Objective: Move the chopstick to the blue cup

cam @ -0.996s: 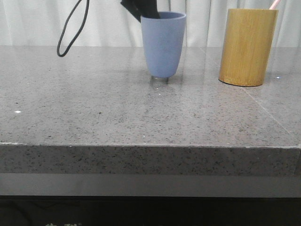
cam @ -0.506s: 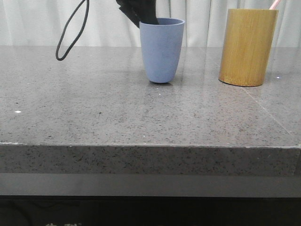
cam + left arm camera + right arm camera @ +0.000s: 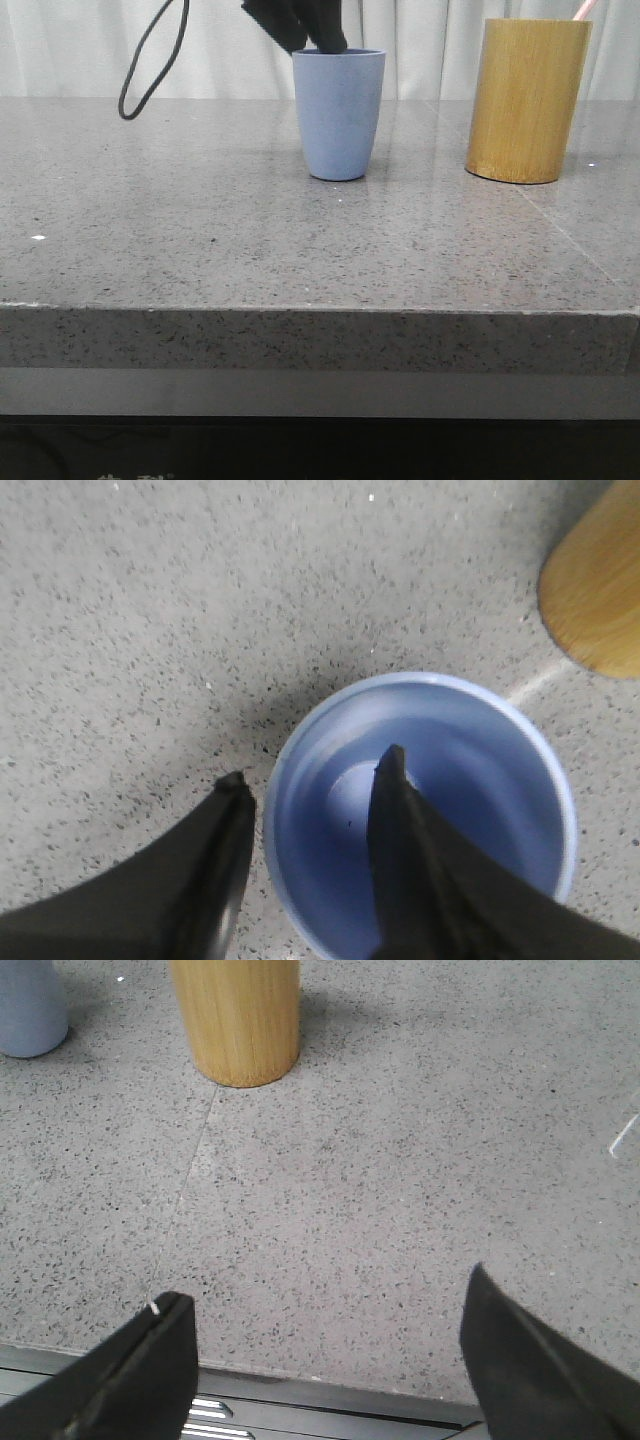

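The blue cup (image 3: 338, 115) stands upright on the grey table, left of the bamboo holder (image 3: 527, 100). The pink end of a chopstick (image 3: 582, 8) sticks out of the holder's top. My left gripper (image 3: 315, 30) hangs over the cup's far rim. In the left wrist view the left gripper (image 3: 313, 765) straddles the rim of the blue cup (image 3: 480, 770), one finger inside and one outside, jaws apart with a gap to the wall. The cup's inside is empty. My right gripper (image 3: 325, 1310) is open and empty above the table's front edge.
The stone table (image 3: 200, 230) has a seam line running past the holder. A black cable loop (image 3: 150, 60) hangs at the back left. A white curtain closes the back. The bamboo holder (image 3: 237, 1020) and the blue cup (image 3: 30, 1010) show far off in the right wrist view.
The blue cup was tilted and slightly raised; now it stands flat and a little further left. My left gripper's fingers have risen to the rim.
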`<action>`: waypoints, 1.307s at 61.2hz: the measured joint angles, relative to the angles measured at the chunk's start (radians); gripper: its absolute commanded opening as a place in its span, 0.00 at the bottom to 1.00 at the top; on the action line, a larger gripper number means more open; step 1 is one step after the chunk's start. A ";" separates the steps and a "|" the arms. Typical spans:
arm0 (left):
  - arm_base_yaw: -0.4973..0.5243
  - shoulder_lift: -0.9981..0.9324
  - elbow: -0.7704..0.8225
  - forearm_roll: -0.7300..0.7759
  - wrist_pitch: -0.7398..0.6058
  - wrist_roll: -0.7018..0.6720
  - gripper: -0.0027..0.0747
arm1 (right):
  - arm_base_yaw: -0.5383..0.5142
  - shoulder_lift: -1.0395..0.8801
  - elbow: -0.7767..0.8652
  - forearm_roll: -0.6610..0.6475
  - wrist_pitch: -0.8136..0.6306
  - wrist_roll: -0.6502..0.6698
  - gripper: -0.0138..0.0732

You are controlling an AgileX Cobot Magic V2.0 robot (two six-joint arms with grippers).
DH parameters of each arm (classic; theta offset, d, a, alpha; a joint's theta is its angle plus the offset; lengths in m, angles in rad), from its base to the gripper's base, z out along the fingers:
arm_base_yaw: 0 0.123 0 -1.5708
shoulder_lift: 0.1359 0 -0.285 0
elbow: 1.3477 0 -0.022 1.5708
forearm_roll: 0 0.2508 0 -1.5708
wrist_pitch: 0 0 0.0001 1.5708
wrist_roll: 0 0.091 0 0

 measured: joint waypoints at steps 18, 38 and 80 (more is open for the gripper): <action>0.000 -0.062 -0.052 -0.002 0.031 0.000 0.42 | 0.000 0.025 -0.004 0.002 -0.058 0.004 0.80; 0.000 -0.302 -0.010 -0.016 0.079 0.000 0.42 | -0.076 0.242 -0.157 0.008 -0.106 0.055 0.80; 0.000 -1.019 0.998 -0.064 -0.261 -0.006 0.42 | -0.221 0.815 -0.585 0.681 -0.017 -0.345 0.80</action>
